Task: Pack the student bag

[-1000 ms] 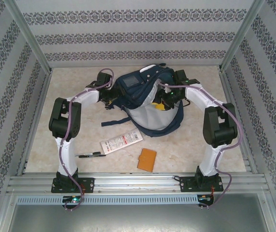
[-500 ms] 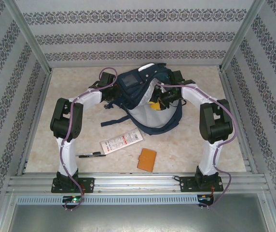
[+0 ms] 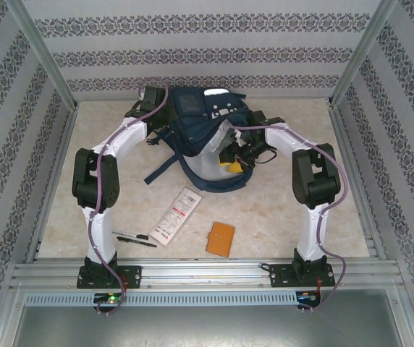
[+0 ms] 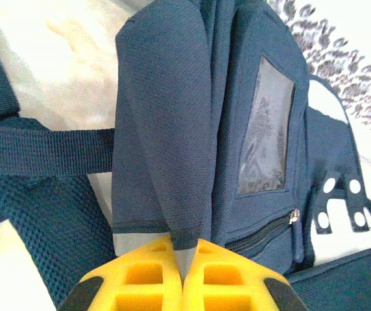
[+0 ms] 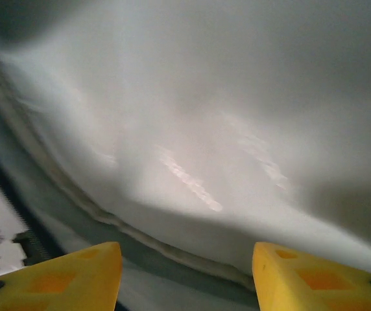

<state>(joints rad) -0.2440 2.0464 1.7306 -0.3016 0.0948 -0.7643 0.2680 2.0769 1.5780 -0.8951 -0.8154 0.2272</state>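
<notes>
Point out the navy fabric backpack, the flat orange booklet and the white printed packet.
Navy fabric backpack (image 3: pixel 197 124), top view, front panel.
Flat orange booklet (image 3: pixel 220 238), top view, cover centre.
White printed packet (image 3: pixel 176 215), top view, middle.

The setting is a laboratory-type robot test cell, dressed to resemble a domestic room. Indicators:
- An aluminium-profile frame (image 3: pixel 42 54) encloses the workspace.
- The wall panels (image 3: pixel 207 54) carry striped ornamental wallpaper.
- The table (image 3: pixel 286 217) has a marble-look surface.
- The left arm (image 3: pixel 100 231) and right arm (image 3: pixel 310 231) are bolted to a slotted aluminium rail (image 3: pixel 207 273) at the table's near edge.
</notes>
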